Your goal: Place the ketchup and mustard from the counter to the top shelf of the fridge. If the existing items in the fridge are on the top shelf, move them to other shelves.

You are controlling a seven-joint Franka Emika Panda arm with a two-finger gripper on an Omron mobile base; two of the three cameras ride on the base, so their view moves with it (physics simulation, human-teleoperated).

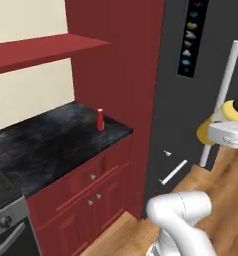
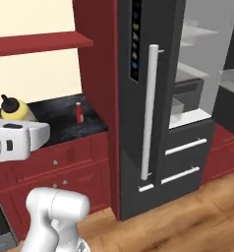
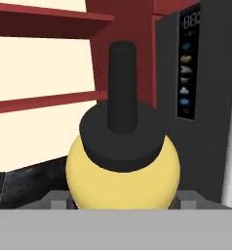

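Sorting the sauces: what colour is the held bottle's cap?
Black, on the yellow bottle; clearest in the hand view.

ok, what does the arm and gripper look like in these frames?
Smooth white rounded arm links with a dark band at the joint. The hand is a boxy white block with a small dark rectangular mark on its side. The gripper has grey finger bases. No cables seen.

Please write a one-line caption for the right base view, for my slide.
The gripper carries the yellow mustard bottle toward the open fridge; the red ketchup bottle stands on the counter.
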